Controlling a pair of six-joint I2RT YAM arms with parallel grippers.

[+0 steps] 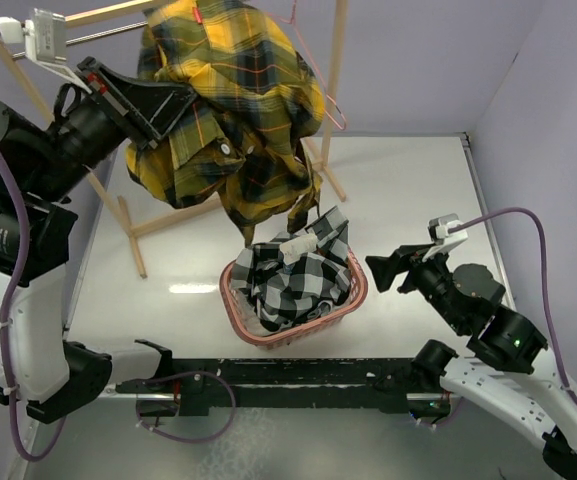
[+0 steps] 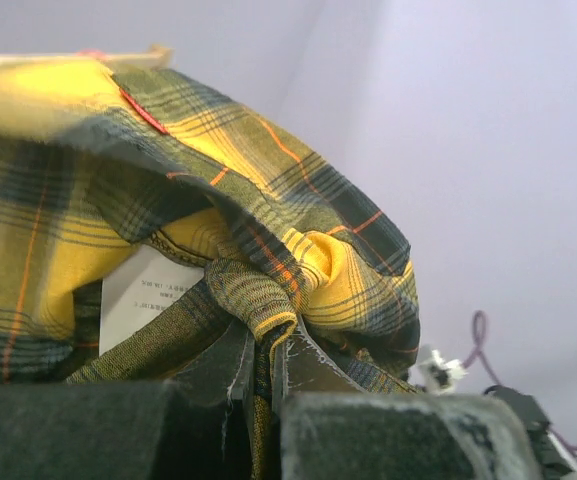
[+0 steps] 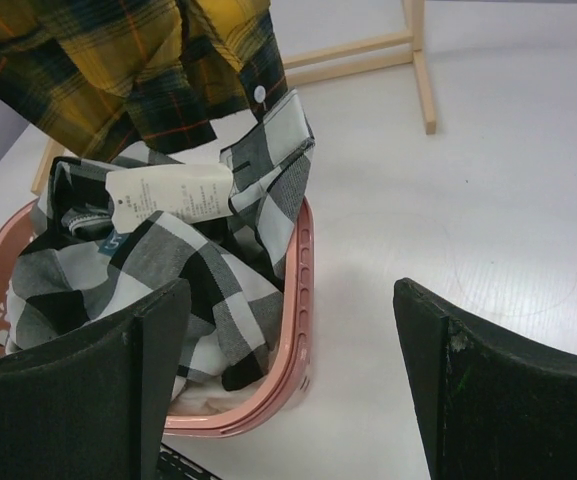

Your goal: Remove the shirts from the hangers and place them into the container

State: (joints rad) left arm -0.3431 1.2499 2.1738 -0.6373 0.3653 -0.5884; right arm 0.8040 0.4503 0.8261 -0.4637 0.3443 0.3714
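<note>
My left gripper [image 1: 190, 98] is raised at the back left, shut on a fold of the yellow and dark plaid shirt [image 1: 233, 110]. The left wrist view shows cloth pinched between the jaws of the left gripper [image 2: 265, 352], with the shirt [image 2: 268, 190] bunched above. The shirt's hem hangs over the pink basket [image 1: 240, 322]. A thin pink hanger [image 1: 340, 118] pokes out at the shirt's right side. The black and white shirt [image 1: 293, 280] lies piled in the basket. My right gripper [image 1: 388, 270] stands open just right of the basket, holding nothing.
A wooden rack [image 1: 334, 60] stands at the back, its foot bar [image 1: 168, 220] on the white table behind the basket. In the right wrist view the basket rim [image 3: 304, 250] lies left of centre, the rack leg [image 3: 423, 70] farther back. Purple walls enclose the table.
</note>
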